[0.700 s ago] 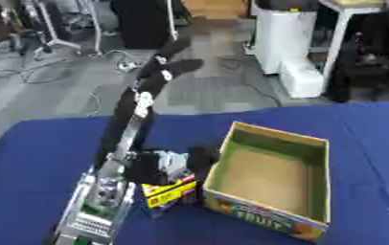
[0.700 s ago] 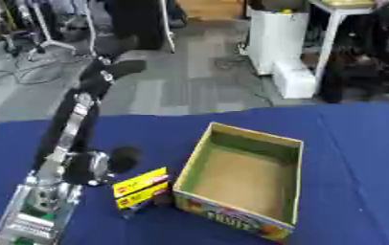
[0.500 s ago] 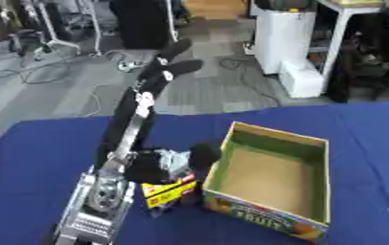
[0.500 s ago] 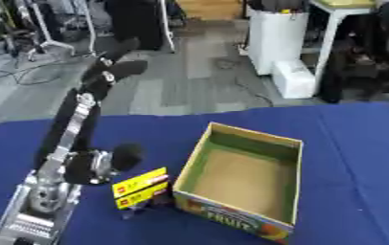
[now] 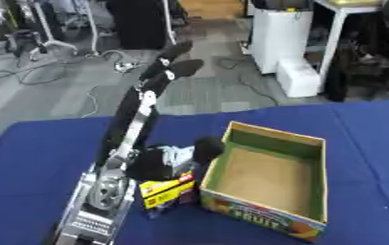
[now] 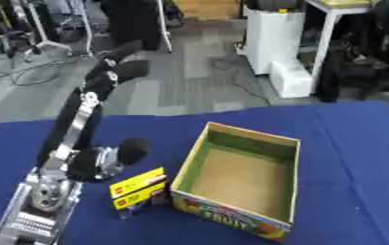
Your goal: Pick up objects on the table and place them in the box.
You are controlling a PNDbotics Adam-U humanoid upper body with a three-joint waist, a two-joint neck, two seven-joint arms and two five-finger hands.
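So the thing to grab here is a small yellow packet (image 6: 137,188) with red and dark print on it, sitting on the desk (image 6: 348,139) just left of the cardboard box (image 6: 241,178), pretty much touching the box's near-left corner in both views. It looks tilted up on its edge rather than lying flat, but I can't say for sure. The box itself is open on top and has nothing inside, green on the inner walls, plain brown bottom, with colourful fruit print and the word "FRUIT" along the near side. It sits skewed, one corner pointing toward the camera. The desk is covered in a blue cloth. Left of the box, the left robot hand (image 5: 174,160) points upward, open: black rounded fingers with a silver bit between them, only the thumb near the packet. The fingers aren't closed round the packet. The left arm (image 5: 129,139) runs from the lower left of the view up past the box's left side, silver at the bottom and black further up. No right robot hand anywhere in either view. Beyond the box, past the desk's far edge, there's grey floor with cables, a white cabinet (image 5: 280,36) and some stands.
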